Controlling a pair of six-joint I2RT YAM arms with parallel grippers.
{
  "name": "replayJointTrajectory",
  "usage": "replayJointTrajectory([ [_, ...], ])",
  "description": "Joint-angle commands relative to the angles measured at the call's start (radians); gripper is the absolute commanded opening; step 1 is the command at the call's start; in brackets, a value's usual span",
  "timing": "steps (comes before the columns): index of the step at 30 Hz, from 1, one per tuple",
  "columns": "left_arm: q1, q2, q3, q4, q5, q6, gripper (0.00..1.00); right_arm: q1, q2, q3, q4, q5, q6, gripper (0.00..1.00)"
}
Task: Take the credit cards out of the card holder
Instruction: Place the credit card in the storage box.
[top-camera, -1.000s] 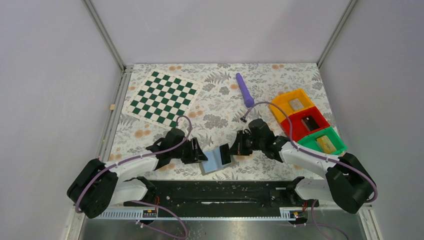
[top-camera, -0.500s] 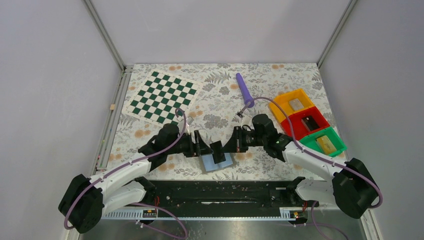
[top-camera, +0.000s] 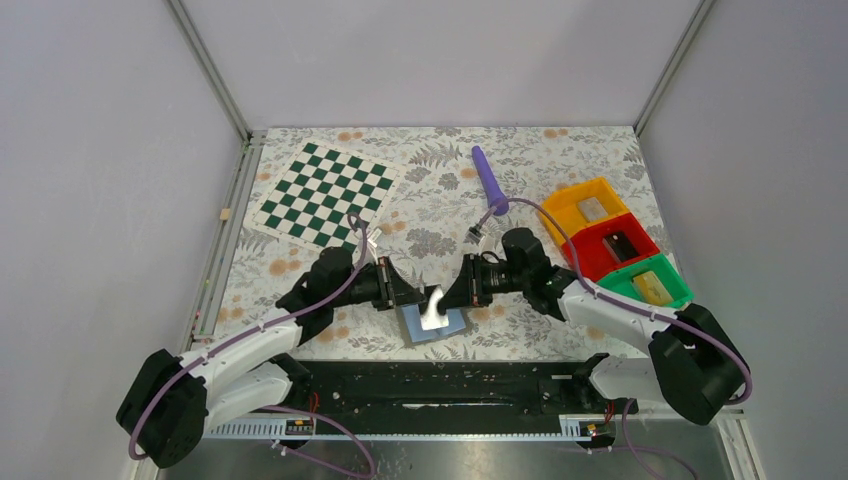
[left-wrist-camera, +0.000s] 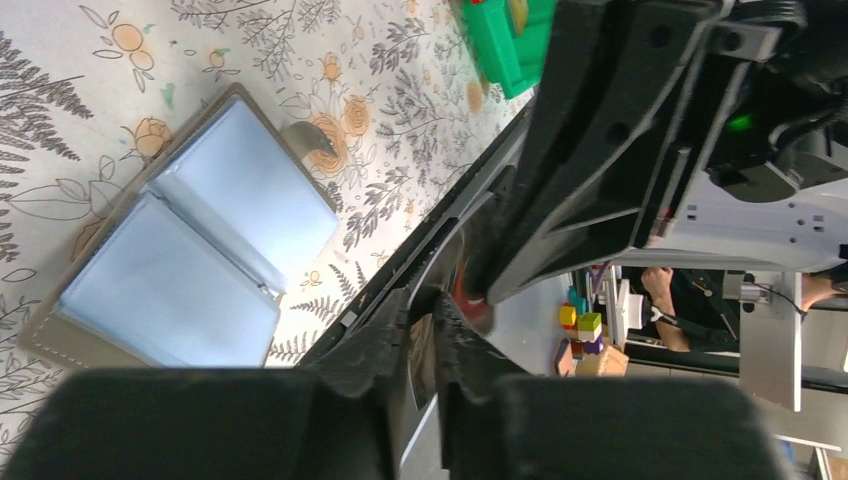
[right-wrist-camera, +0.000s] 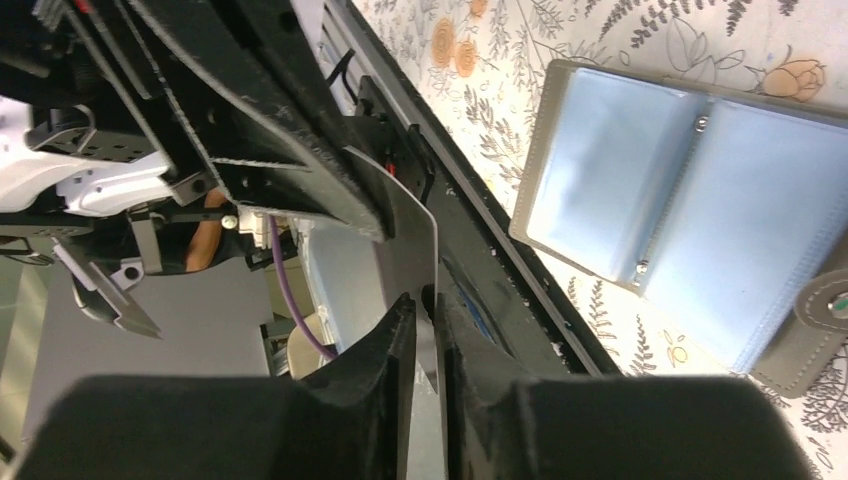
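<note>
The card holder lies open on the floral table near the front edge, light blue inner faces up; it also shows in the left wrist view and the right wrist view. One credit card hangs just above it, tilted and glinting grey. My left gripper is shut on the card's left edge. My right gripper is opening at its right edge. Both grippers face each other over the holder. No other card shows in the holder's leaves.
A green-and-white chessboard lies at the back left. A purple stick lies at the back middle. Orange, red and green bins with small items stand at the right. The green bin also shows in the left wrist view.
The card holder stayed lying open on the table. The card came out, rose above it and has tilted, now glinting. The left arm rose and turned.
</note>
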Motion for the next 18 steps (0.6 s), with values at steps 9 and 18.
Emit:
replayJointTrajectory([
  [9, -0.005, -0.056, 0.034, -0.073, -0.091, -0.147, 0.0, 0.021, -0.208, 0.094, -0.281, 0.335, -0.32, 0.31],
  [18, -0.003, -0.068, 0.076, -0.194, -0.188, -0.195, 0.0, 0.293, -0.394, 0.054, -0.169, 0.587, -0.795, 0.48],
])
